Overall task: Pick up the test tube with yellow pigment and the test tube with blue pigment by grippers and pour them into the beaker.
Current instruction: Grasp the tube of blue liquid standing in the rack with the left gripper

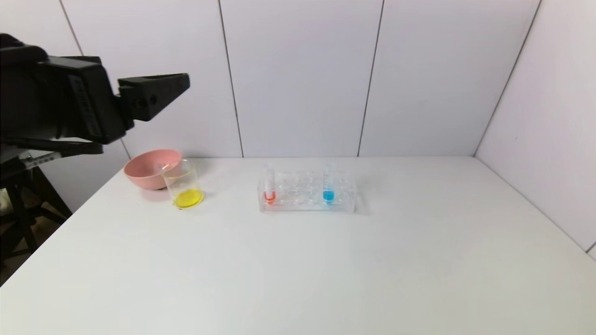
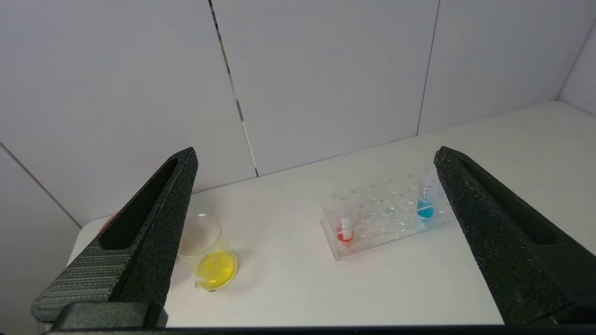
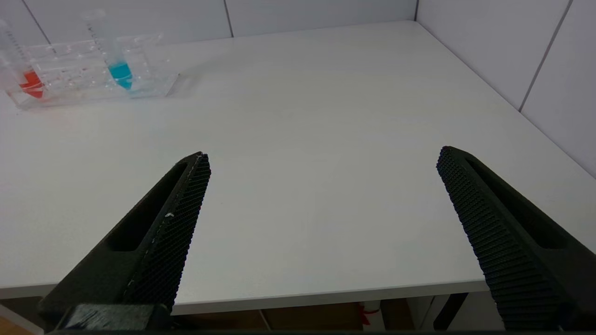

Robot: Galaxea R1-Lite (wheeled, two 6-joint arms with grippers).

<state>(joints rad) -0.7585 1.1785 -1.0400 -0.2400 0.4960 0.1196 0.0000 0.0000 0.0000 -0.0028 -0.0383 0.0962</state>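
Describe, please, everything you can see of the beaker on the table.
The beaker is a small clear vessel, glass by its look, with a faint line near its rim. It stands upright on the white table, towards the table's left rear, with a shallow pool of yellow liquid covering its bottom. The pink bowl sits right behind it, close enough that I cannot tell whether they touch. The clear tube rack stands well apart to its right. Nothing grips it.
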